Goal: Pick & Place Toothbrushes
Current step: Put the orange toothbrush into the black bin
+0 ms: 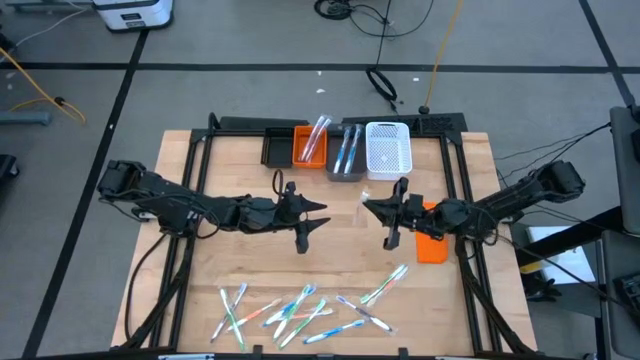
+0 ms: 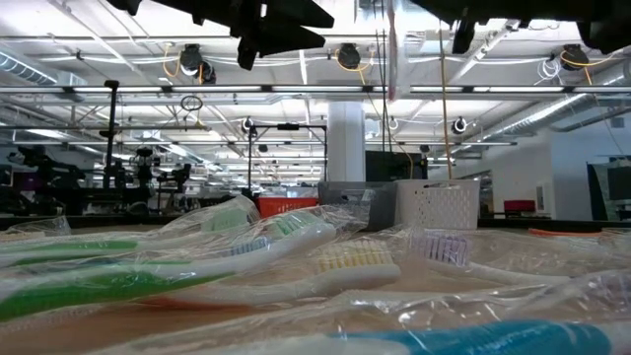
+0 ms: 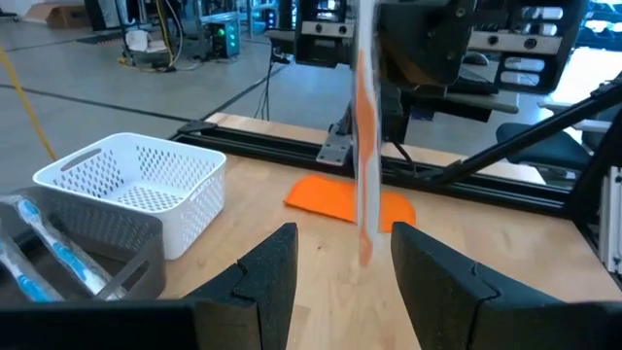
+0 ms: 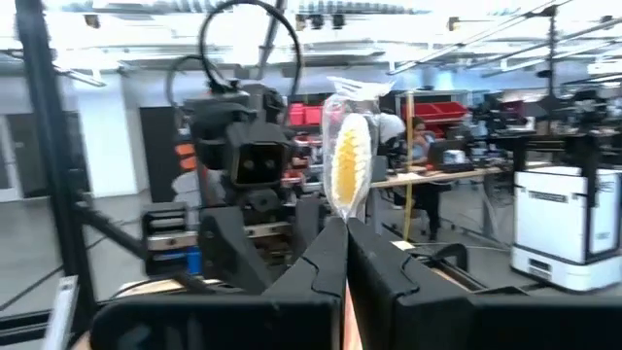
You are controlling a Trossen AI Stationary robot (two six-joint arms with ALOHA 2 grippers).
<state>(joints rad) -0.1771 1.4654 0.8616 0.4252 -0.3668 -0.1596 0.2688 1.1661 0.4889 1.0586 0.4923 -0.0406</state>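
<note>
From above, both arms reach in over the middle of the wooden table [image 1: 200, 290]. The left end effector [image 1: 310, 222] hangs with its fingers partly open and nothing between them. The right end effector [image 1: 392, 215] faces it from close by, beside an orange block [image 1: 431, 247] lying flat on the table. Most of the toothbrushes [image 1: 300, 312] lie scattered along the near edge, well apart from both arms. Along the far edge stand a black bin [image 1: 277, 146], an orange bin [image 1: 310, 146] and a grey bin [image 1: 346, 152] with brushes already in the last two, and a white basket [image 1: 388, 150].

At table height, wrapped toothbrushes [image 2: 197, 266] fill the foreground; the white basket [image 2: 439, 205] stands behind them, and the arms show only as dark shapes overhead.

The left wrist camera looks past its own open fingers [image 3: 267, 282] at a wrapped toothbrush [image 3: 366, 146] hanging upright, held by the other arm's end effector [image 3: 413, 39]. The orange block [image 3: 350, 199] lies beyond it, the white basket [image 3: 136, 185] and the grey bin [image 3: 87, 262] to one side.

The right wrist camera shows its end effector [image 4: 345, 238] pinched narrow on the toothbrush [image 4: 348, 160], yellow bristles standing above the fingertips, and the left arm [image 4: 243, 146] straight ahead.

Holding the brush upright between the two arms looks like either a handover or a carry toward the bins. The left arm stands nearest to the brush's path.
</note>
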